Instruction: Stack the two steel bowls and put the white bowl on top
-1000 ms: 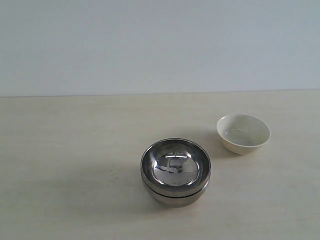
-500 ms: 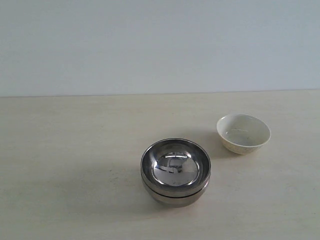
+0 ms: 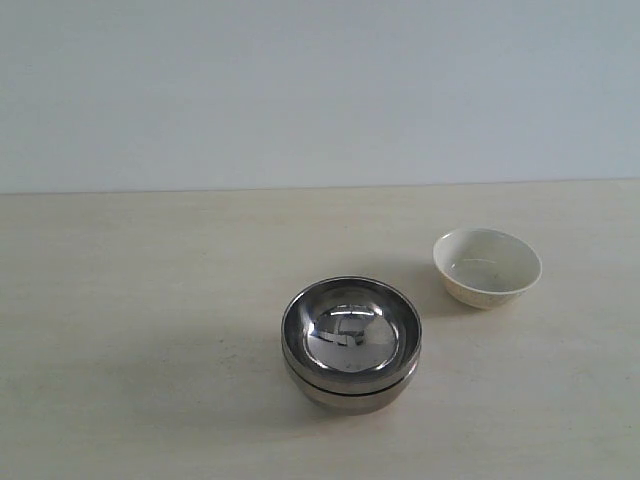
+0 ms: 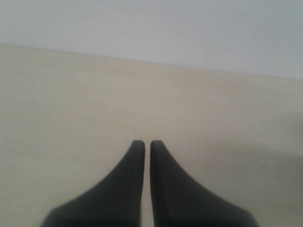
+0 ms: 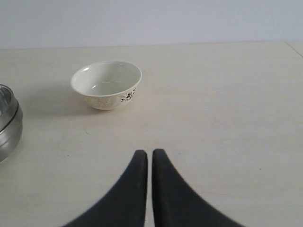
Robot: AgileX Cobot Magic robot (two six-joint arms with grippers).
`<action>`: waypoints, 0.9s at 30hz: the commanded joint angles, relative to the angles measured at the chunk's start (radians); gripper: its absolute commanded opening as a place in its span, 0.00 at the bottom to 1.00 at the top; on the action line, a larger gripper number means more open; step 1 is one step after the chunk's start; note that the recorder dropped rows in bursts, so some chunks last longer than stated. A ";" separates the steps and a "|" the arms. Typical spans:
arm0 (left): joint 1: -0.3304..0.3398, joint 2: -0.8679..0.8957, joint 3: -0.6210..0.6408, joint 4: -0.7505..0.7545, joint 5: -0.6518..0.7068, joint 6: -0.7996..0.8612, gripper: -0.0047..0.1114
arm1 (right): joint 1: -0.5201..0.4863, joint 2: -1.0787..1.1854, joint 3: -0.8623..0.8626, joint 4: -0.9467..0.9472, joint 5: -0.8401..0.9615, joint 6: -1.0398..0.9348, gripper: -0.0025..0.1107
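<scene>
You will find no visible change: the steel bowls (image 3: 350, 338) and the white bowl (image 3: 487, 266) beside them sit as before.

Ahead of the black right gripper (image 5: 149, 152), the 2 stacked mirror-shiny round steel bowls (image 5: 7, 125) are cut by the picture's edge.

Exterior looks down; right wrist (low) shares white bowl (image 3: 487, 266).

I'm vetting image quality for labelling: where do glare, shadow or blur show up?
Exterior view: stacked steel bowls hold mirror glare, soft shadow to their left. Right wrist view: white bowl sharp, right fingers soft-edged. Left wrist view: left fingers equally soft.
</scene>
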 commanded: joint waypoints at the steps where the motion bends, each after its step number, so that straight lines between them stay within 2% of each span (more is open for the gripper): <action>1: 0.004 -0.002 0.004 0.002 -0.009 -0.012 0.07 | -0.002 -0.005 0.000 0.000 -0.010 -0.004 0.02; 11: 0.004 -0.002 0.004 0.002 -0.009 -0.012 0.07 | -0.002 -0.005 0.000 0.000 -0.010 -0.004 0.02; 18: 0.004 -0.002 0.004 0.002 -0.009 -0.012 0.07 | -0.002 -0.005 0.000 0.251 -0.008 0.297 0.02; 27: 0.004 -0.002 0.004 0.002 -0.009 -0.012 0.07 | -0.002 -0.005 0.000 0.285 -0.008 0.332 0.02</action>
